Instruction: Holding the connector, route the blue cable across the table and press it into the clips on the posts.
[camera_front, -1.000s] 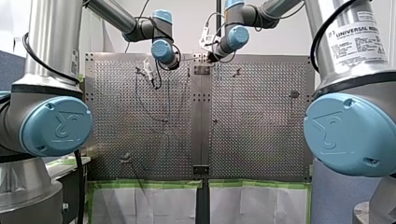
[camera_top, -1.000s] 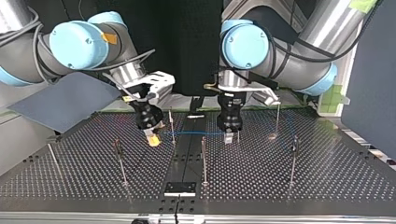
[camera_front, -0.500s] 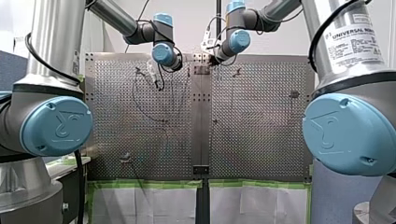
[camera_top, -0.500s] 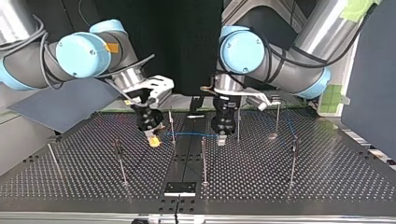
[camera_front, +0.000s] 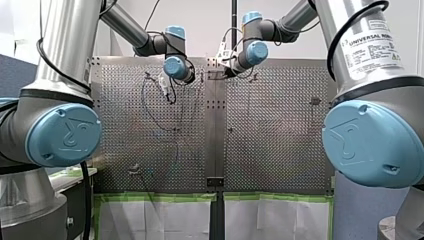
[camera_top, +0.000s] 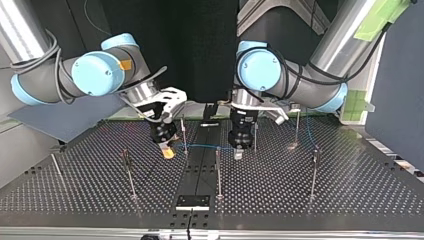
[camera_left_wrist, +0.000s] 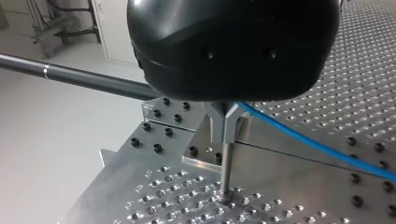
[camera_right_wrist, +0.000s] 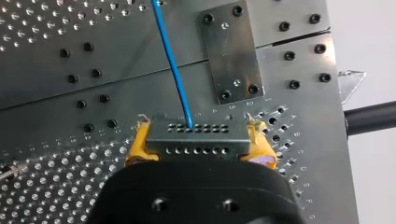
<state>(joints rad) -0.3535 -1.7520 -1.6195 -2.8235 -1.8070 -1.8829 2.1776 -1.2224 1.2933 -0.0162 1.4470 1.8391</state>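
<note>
My right gripper (camera_right_wrist: 198, 151) is shut, its yellow pads (camera_right_wrist: 137, 147) clamping a grey perforated connector (camera_right_wrist: 196, 139). The blue cable (camera_right_wrist: 172, 65) leaves the connector and runs ahead over the table. In the top view that gripper (camera_top: 168, 152) hangs low at centre-left, and the blue cable (camera_top: 202, 146) spans to my left gripper (camera_top: 238, 151) right of centre. In the left wrist view my left gripper (camera_left_wrist: 226, 128) has its metal fingers shut on the blue cable (camera_left_wrist: 317, 147), directly above a thin post (camera_left_wrist: 226, 172). Past it the cable trails toward the top view's right.
Several thin posts stand on the perforated table (camera_top: 350, 190): one (camera_top: 184, 134) beside my right gripper, one (camera_top: 218, 172) nearer the camera, one (camera_top: 255, 136) beside my left gripper, others (camera_top: 314, 172) (camera_top: 129, 175) further out. A small plate (camera_top: 192, 201) lies at the near edge.
In the top view my left gripper stayed about where it was, still just left of the post beside it. My right gripper shifted slightly right and lower. The cable span between them shortened.
</note>
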